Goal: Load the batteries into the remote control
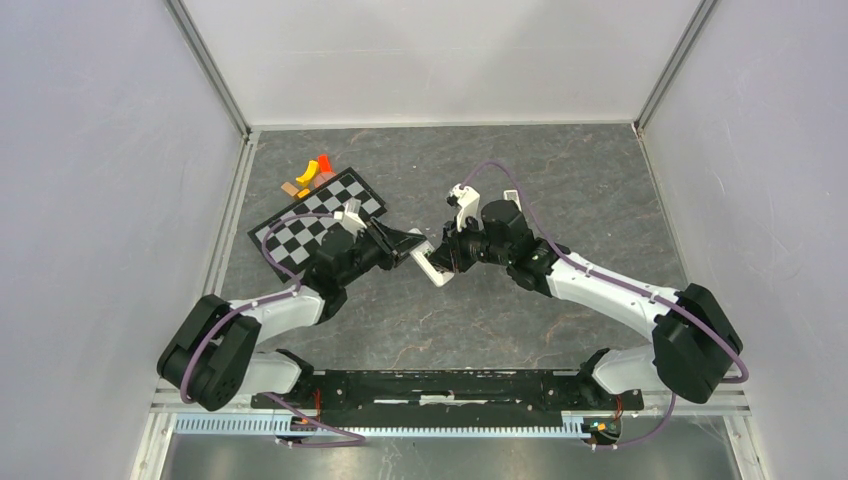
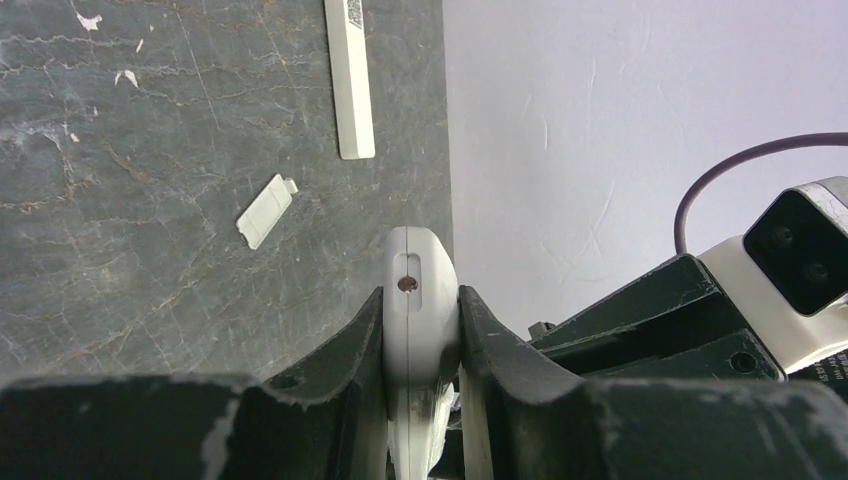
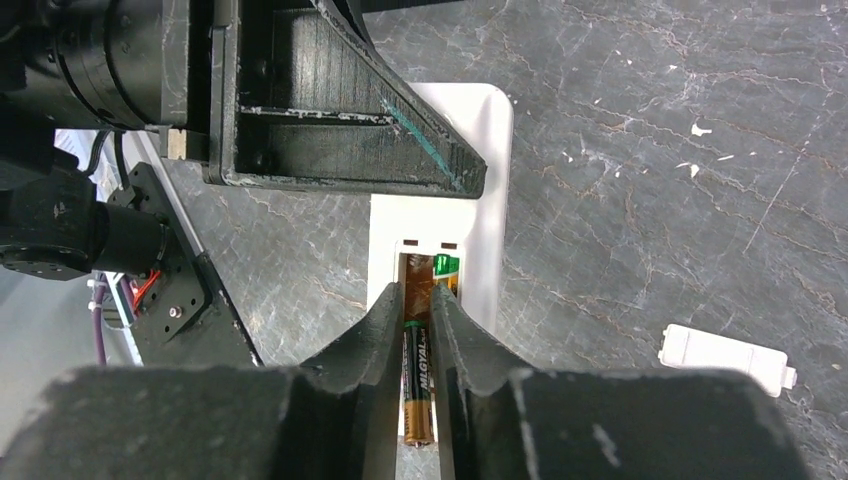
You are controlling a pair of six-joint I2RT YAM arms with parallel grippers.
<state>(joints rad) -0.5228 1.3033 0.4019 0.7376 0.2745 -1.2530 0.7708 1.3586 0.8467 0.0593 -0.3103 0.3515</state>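
Remote control, a slim white plastic handset, sits at the centre of the overhead view, over a dark, stone-veined tabletop and between the two arms. The left tool meets it from the left and the right tool from the right. The batteries are too small to make out here. A black-and-white checkerboard lies behind the left arm.

From the left wrist, the left tool is clamped narrow on the remote control's smooth, rounded sides. The handset is seen end-on, with a small hole in its edge. On the tabletop beyond lie a small white battery cover and a plain white strip.

From the right wrist, the right tool is pinched on a battery, a thin cylinder with a black wrap and coppery ends. Its front end is at the mouth of the open compartment. A second battery, green-tipped, lies in the neighbouring slot; it seems seated, though most of it is hidden.

Likely trouble: the slick cylinder could slip in the hard black tool. It could also go in tilted and jam against the slot wall or its neighbour. A hard push could pivot the glossy handset in the left tool's narrow grip. Wrong polarity would also spoil the load.
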